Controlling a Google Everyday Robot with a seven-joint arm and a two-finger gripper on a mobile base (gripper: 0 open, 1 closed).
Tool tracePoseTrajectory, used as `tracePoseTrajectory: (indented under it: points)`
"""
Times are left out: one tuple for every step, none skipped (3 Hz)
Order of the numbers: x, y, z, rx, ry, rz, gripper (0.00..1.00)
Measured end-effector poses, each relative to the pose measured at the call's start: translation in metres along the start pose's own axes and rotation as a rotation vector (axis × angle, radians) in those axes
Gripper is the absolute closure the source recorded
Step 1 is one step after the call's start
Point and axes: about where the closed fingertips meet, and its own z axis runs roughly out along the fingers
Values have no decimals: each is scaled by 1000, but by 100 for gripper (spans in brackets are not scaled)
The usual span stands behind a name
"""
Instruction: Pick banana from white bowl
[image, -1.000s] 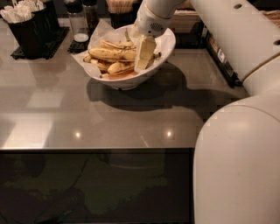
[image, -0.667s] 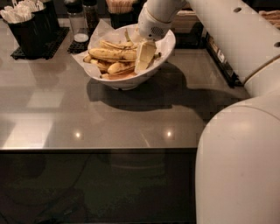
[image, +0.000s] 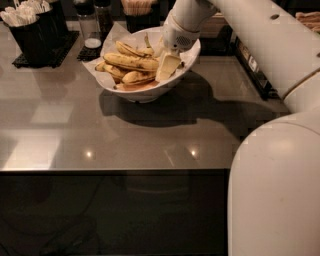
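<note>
Café counter (image: 125, 140): utensil cups (image: 31, 37), shakers (image: 89, 22)

A glossy grey surface (image: 150, 140) is seen. At its far left, a black cup (image: 31, 40) filled with white utensils (image: 20, 15) is set on a black mat (image: 60, 50). Beside it, a clear shaker (image: 88, 27) and a dark bottle (image: 104, 17) are placed, then a black holder (image: 137, 20) of pale sticks (image: 136, 6). The gripper (image: 167, 69) is held just right of shorter curved bananas (image: 137, 77).
</note>
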Motion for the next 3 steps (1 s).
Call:
tracePoseTrajectory:
  points:
    - [2,1,2,-4,3,5,41]
    - [2,1,2,-9,5,7,43]
    - [3,2,3,-22,7,11,48]
